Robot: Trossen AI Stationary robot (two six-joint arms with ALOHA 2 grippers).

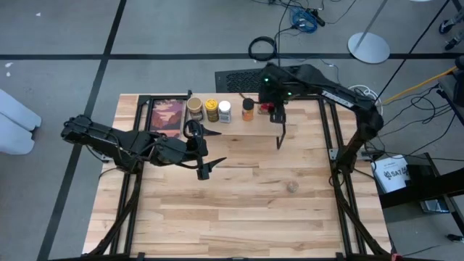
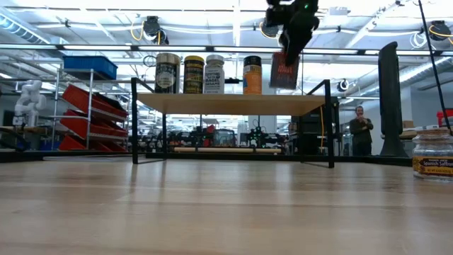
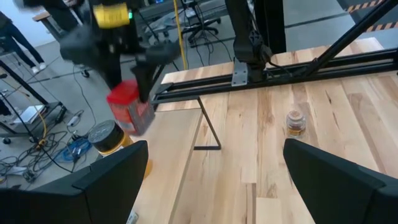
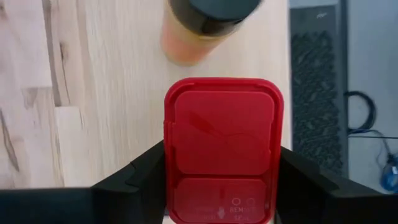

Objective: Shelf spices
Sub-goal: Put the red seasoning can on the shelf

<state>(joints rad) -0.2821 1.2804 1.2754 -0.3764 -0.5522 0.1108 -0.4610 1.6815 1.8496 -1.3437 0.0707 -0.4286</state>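
Observation:
Four spice jars stand in a row on the shelf (image 1: 239, 129) (image 2: 226, 103): a tan one (image 1: 194, 109), a yellow-lidded one (image 1: 212, 110), a white-lidded one (image 1: 225, 111) and a dark-lidded orange one (image 1: 248, 109) (image 4: 208, 25). My right gripper (image 1: 270, 109) (image 4: 224, 186) is shut on the red box (image 2: 284, 71) above the shelf's right end, beside the orange jar. A small cork-lidded jar (image 1: 292, 186) (image 2: 433, 156) (image 3: 295, 122) stands on the table. My left gripper (image 1: 210, 148) (image 3: 211, 186) hangs open above the table, just in front of the shelf. My right gripper pinches the red box between its two fingers (image 4: 134, 180), one on each side wall just below the red lid (image 4: 224, 124). The fingers come from above, pointing down. The box hangs slightly tilted, its bottom (image 2: 283, 86) just above the shelf plank.
A reddish picture in a black frame (image 1: 167, 116) lies at the shelf's left end. Black table-frame rails run along the right side (image 1: 330, 138) (image 3: 280, 68). Open wood lies in front of the shelf (image 1: 239, 210). A person stands far back in the room (image 2: 361, 127).

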